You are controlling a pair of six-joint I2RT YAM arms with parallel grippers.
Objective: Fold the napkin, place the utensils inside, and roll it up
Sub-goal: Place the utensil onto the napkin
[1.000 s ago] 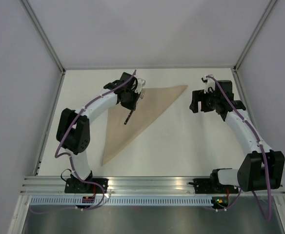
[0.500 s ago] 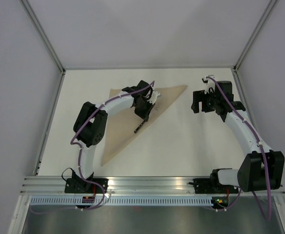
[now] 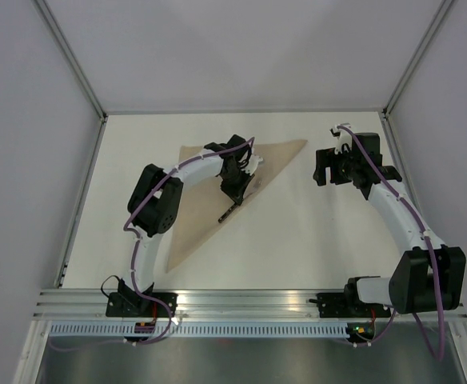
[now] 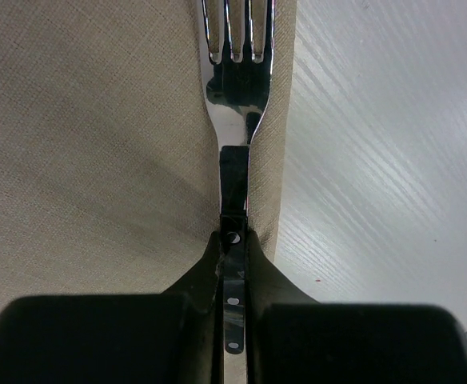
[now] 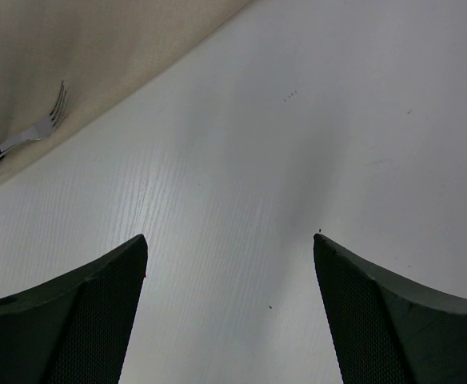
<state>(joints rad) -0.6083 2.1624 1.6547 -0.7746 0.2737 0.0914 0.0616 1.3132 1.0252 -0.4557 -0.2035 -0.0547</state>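
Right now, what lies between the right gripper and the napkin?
Only bare white table separates the right gripper from the napkin, as the top view shows.

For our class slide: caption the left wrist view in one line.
Left claw shut on black-handled silver fork, held along the edge of the tan cloth napkin.

**White Links, Black Joints, Purple Cables**

The left arm (image 3: 192, 168) and right arm (image 3: 399, 212) are alike. Each is made of slim white tubular links joined by bulky black housings (image 3: 425, 280). A purple cable (image 3: 441, 328) runs along each arm and loops free at the joints. Each arm stands on a small black base (image 3: 141, 306). The wrists (image 3: 353, 166) are black and boxy. The left gripper (image 4: 232, 240) has smooth, glossy black fingers (image 4: 129, 336) that taper to a narrow tip. The right gripper (image 5: 229, 240) has broader matte black fingers (image 5: 65, 320) with a fine mesh texture on their inner faces.
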